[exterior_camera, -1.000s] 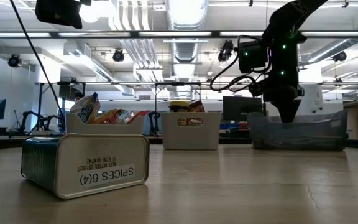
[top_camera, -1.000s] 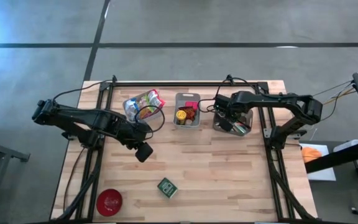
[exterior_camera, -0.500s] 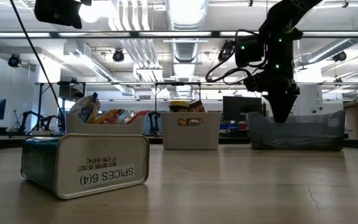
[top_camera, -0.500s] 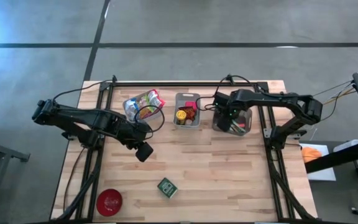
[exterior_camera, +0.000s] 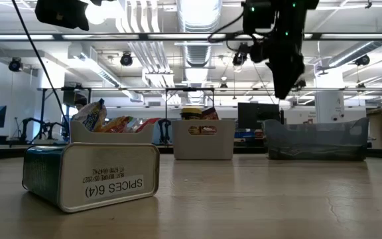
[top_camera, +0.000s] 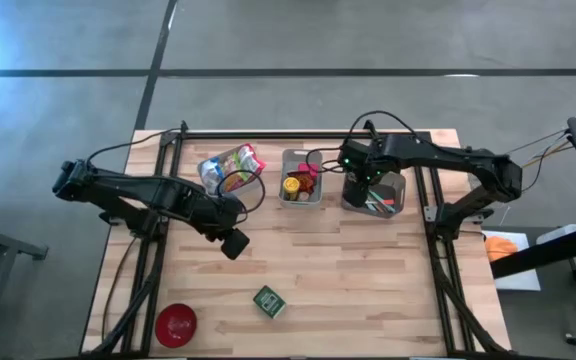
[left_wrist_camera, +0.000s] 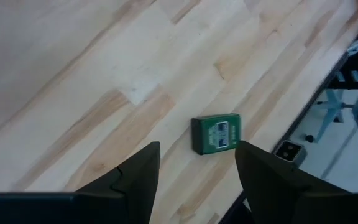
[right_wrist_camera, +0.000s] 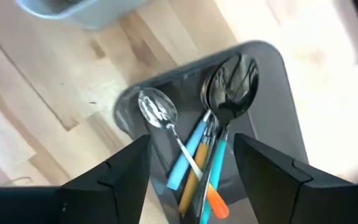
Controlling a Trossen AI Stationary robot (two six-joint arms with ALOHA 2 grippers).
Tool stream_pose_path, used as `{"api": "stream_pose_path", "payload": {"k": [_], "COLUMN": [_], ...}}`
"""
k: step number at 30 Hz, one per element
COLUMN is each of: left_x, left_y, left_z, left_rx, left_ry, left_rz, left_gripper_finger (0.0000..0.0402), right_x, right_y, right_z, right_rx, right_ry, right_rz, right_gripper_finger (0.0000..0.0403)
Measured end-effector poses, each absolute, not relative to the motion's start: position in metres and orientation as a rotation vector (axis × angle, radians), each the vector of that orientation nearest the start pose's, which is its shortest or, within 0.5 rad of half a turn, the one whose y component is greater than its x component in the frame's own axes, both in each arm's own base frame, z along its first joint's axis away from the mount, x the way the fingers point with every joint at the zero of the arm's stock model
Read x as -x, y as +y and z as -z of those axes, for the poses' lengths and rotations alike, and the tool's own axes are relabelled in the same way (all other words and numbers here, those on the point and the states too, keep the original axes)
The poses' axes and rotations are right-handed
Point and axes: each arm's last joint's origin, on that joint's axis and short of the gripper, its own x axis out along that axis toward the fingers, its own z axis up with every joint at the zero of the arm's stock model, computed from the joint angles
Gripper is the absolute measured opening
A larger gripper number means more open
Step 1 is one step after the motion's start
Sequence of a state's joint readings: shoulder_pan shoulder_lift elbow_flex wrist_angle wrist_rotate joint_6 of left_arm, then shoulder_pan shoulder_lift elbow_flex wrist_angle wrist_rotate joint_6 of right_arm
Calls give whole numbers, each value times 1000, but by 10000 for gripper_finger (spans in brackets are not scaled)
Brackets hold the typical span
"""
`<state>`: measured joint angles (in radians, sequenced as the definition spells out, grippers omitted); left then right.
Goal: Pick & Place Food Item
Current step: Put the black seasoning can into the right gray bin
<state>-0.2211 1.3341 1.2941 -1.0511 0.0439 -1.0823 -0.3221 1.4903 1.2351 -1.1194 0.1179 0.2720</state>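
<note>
A green spice tin (top_camera: 269,301) lies on its side on the wooden table near the front edge; it fills the left of the low view (exterior_camera: 91,174). My left gripper (top_camera: 233,243) hangs open well above the table, and its wrist view shows the tin (left_wrist_camera: 216,133) far below, beyond its fingers. My right gripper (top_camera: 357,178) is open and empty, a little above the dark grey bin (top_camera: 376,195) of spoons (right_wrist_camera: 219,99). It is also in the low view (exterior_camera: 284,70), clear of the bin's rim.
At the back stand a bin of snack packets (top_camera: 231,170) and a white bin with jars (top_camera: 300,182), left of the dark bin. A red bowl (top_camera: 176,323) sits at the front left corner. Bare wood lies between the bins and the tin.
My right gripper has risen out of the dark grey bin, going up and a little toward the white bin, and now hangs clear above its rim. The left arm and the tin have kept still.
</note>
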Motion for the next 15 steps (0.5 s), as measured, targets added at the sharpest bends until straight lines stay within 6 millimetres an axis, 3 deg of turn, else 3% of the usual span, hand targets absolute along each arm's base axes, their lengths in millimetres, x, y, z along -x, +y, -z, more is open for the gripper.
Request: {"api": "stream_pose_path", "payload": {"k": [6,15], "left_x": [-248,-250], "left_y": [-58,-62], "left_z": [-316,-297], "left_rx": [889,960], "left_ry": [1093,1118], "left_rz": [-334,-342], "left_gripper_finger": [212,212], "right_x": [-259,-261], "right_y": [-72,-32], "right_z": [-285,-286], "right_rx": [-330,-367], "right_ry": [1269,1256], "right_rz": [512,419], "right_gripper_finger": [226,226]}}
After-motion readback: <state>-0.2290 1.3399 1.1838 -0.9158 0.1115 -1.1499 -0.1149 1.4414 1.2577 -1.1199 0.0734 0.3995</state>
